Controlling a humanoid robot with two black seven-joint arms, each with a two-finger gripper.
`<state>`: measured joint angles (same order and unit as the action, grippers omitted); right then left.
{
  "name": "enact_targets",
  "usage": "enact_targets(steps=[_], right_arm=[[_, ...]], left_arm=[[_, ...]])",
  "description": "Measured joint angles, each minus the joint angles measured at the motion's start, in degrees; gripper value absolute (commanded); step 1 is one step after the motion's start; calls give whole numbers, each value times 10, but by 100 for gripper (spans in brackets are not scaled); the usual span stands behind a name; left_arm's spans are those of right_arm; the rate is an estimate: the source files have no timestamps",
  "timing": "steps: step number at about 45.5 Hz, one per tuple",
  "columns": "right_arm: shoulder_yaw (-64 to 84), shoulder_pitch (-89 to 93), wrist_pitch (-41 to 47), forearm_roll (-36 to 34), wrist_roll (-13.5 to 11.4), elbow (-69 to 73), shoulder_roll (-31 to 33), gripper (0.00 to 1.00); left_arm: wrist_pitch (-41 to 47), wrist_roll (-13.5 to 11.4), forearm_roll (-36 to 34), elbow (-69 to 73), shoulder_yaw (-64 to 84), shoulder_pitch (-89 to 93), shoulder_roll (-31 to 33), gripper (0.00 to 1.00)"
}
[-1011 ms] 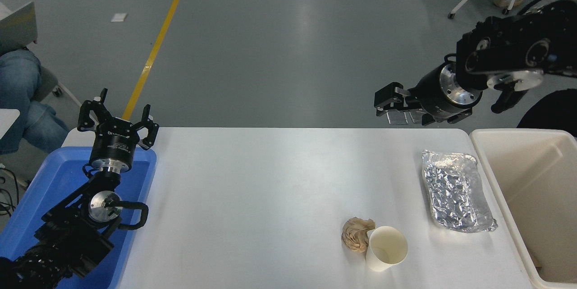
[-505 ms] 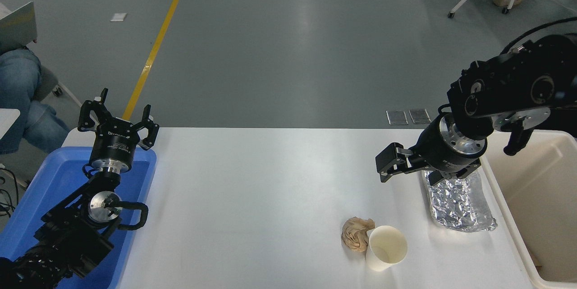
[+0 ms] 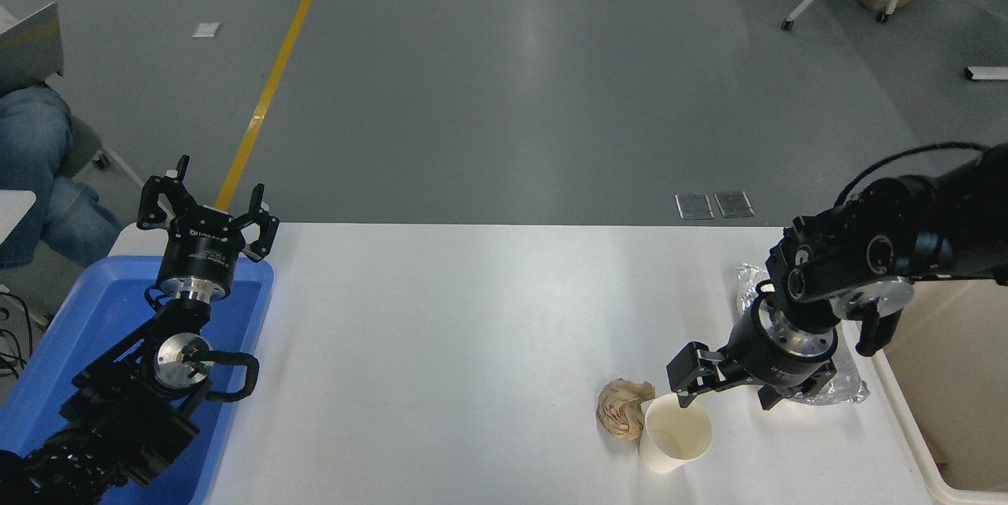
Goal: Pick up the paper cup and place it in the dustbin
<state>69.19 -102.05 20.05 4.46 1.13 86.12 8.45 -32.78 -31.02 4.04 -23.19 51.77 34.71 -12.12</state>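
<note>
My right gripper is still well above the white table, in my view just beside the far rim of the cup — its fingers spread wide, one black fingertip seen across the lip. I judge this the approach to the grasp: nothing is held, and the jaws stand apart so that they can straddle the cup's wall or rim. The cup sits open-mouthed near the table's front edge, touching a crumpled brown wad on its left, which leaves the right and far sides as the free way in — likely why my arm comes at it from there. Behind my wrist lies a foil tray, mostly hidden by the arm, and past it, at the table's right end, stands the bin, near enough that the carry should be short. The cup is thin paper, so I expect it to dent under a hard squeeze and to tip if nudged against the wad. My left gripper is parked at the lower left, fingers open, over a blue tray. A person in jeans sits at the far left.
</note>
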Motion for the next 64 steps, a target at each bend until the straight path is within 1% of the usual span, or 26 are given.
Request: enact_targets(steps=[17, 20, 21, 22, 23, 25, 27, 28, 30, 31, 40, 50, 64], right_arm=[[-16, 99, -31, 3, 0, -67, -15, 100], [-17, 116, -36, 3, 0, -82, -17, 96], [-17, 121, -38, 4, 0, -87, -18, 92], [-18, 127, -40, 4, 0, -92, -18, 84], [-18, 130, -42, 4, 0, -95, -19, 75], [-18, 137, -44, 4, 1, -101, -19, 49], [-19, 144, -48, 5, 1, -106, -20, 28], [-19, 147, -50, 6, 1, -109, -21, 21], [-19, 151, -52, 8, 2, -112, -21, 9], [-19, 154, -54, 10, 2, -114, -21, 1], [-15, 158, -60, 28, 3, -120, -21, 0], [-11, 137, -61, 39, 14, -116, -15, 0], [-2, 66, -48, 79, 28, -92, 20, 0]], left_arm=[[0, 0, 0, 0, 0, 0, 0, 99], [0, 0, 0, 0, 0, 0, 0, 99], [0, 0, 0, 0, 0, 0, 0, 99], [0, 0, 0, 0, 0, 0, 0, 99], [0, 0, 0, 0, 0, 0, 0, 99], [0, 0, 0, 0, 0, 0, 0, 99], [0, 0, 0, 0, 0, 0, 0, 99], [0, 0, 0, 0, 0, 0, 0, 99], [0, 0, 0, 0, 0, 0, 0, 99], [0, 0, 0, 0, 0, 0, 0, 99], [0, 0, 0, 0, 0, 0, 0, 99], [0, 0, 0, 0, 0, 0, 0, 99], [0, 0, 0, 0, 0, 0, 0, 99]])
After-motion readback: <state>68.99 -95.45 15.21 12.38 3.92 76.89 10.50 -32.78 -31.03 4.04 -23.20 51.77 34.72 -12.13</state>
